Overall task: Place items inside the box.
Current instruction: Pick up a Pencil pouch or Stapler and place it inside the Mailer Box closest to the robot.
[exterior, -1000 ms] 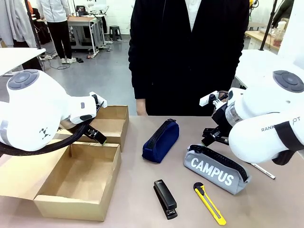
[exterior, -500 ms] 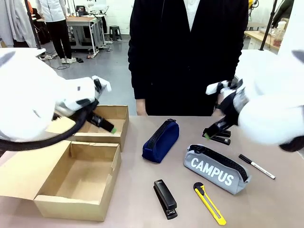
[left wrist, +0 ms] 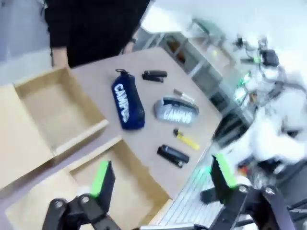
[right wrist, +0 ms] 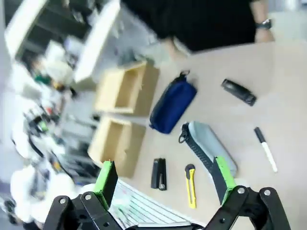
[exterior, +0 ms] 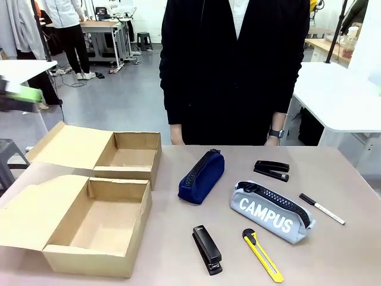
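Note:
On the table lie a navy zip pouch (exterior: 201, 168), a grey pouch lettered "CAMPUS" (exterior: 271, 211), a black stapler (exterior: 206, 249) and a yellow-and-black utility knife (exterior: 262, 255). An open cardboard box (exterior: 98, 226) stands at the front left. My left gripper (left wrist: 161, 175) is open and empty, high above the table. From there the navy pouch (left wrist: 127, 100), grey pouch (left wrist: 176, 111), stapler (left wrist: 172, 155) and knife (left wrist: 186, 140) lie far below. My right gripper (right wrist: 164, 179) is also open and empty, high up and out of the front view.
A second open cardboard box (exterior: 128, 156) stands behind the first. A second black stapler (exterior: 272, 169) and a marker pen (exterior: 321, 208) lie at the right. A person in black stands at the table's far edge. A blurred green pad (exterior: 21, 94) shows at the far left.
Both arms have swung up and outward, away from the table and out of the front view's middle. The items and boxes have not moved.

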Robot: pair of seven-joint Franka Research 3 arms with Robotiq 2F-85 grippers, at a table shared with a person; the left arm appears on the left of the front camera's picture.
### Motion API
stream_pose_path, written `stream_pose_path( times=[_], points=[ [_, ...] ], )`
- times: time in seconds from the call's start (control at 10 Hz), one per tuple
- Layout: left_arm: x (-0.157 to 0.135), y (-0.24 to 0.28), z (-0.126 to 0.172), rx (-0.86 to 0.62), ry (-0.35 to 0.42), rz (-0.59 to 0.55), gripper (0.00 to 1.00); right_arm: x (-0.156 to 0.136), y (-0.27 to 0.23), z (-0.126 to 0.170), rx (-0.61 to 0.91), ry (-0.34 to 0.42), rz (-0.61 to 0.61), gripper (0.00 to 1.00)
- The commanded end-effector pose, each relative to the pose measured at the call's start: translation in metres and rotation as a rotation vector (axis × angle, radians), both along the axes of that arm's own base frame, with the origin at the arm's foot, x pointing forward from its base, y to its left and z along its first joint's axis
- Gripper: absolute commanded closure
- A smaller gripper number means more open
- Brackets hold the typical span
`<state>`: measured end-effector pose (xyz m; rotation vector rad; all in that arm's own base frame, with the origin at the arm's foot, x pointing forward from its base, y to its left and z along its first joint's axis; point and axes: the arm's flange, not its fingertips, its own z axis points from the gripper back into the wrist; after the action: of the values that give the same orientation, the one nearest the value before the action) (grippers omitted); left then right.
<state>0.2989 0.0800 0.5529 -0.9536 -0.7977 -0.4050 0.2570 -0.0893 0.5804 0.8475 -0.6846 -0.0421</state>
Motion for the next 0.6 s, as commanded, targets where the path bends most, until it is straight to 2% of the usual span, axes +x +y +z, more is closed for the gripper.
stream_pose_path(
  times=[0.0, 0.1, 0.2, 0.3, 0.4, 0.5],
  points=[
    [-0.049, 0.073, -0.108, -0.361, 0.042, 0.219, 0.00, -0.079, -0.087, -0.138, 0.419, -0.085, -0.304, 0.00],
    [-0.050, 0.088, -0.138, -0.498, 0.108, 0.322, 0.00, -0.085, -0.108, -0.162, 0.473, -0.083, -0.393, 0.00],
    [-0.049, 0.094, -0.165, -0.608, 0.156, 0.344, 0.00, -0.086, -0.116, -0.186, 0.503, -0.073, -0.446, 0.00],
    [-0.048, 0.091, -0.180, -0.677, 0.191, 0.379, 0.00, -0.084, -0.118, -0.198, 0.505, -0.030, -0.478, 0.00],
    [-0.043, 0.081, -0.183, -0.710, 0.248, 0.415, 0.00, -0.083, -0.117, -0.201, 0.496, 0.008, -0.534, 0.00],
    [-0.044, 0.178, -0.145, -0.568, 0.200, 0.360, 0.00, -0.096, -0.214, -0.129, 0.481, 0.015, -0.470, 0.00]
  ],
)
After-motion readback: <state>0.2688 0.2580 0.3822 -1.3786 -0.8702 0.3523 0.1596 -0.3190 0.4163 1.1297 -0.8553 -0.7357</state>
